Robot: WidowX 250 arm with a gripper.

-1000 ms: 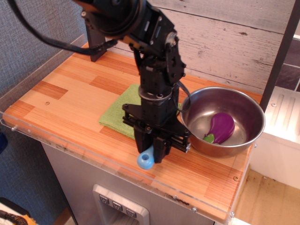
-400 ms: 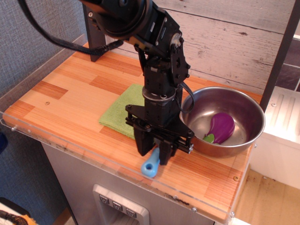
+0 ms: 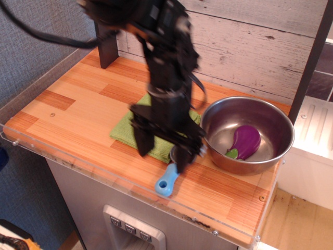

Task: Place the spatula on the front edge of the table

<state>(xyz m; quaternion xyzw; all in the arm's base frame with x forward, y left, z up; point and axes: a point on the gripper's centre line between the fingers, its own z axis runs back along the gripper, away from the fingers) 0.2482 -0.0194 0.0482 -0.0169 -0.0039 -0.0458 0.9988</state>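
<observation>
The spatula (image 3: 167, 182) lies flat on the wooden table (image 3: 73, 112) close to its front edge, its light-blue handle with a hole pointing toward the front. Its grey head is mostly hidden behind a gripper finger. My gripper (image 3: 162, 149) hangs just above it, blurred by motion. Its two black fingers (image 3: 143, 139) are spread wide apart and hold nothing. The spatula rests free on the wood below the right finger.
A green folded cloth (image 3: 125, 128) lies behind the gripper. A steel bowl (image 3: 265, 121) with a purple eggplant toy (image 3: 244, 141) stands to the right. A black post stands at the back left. Clear acrylic edging (image 3: 104, 179) runs along the table's front.
The gripper has opened and let go of the spatula, which now lies on the table near the front edge. The gripper has risen and shifted slightly left and back.
</observation>
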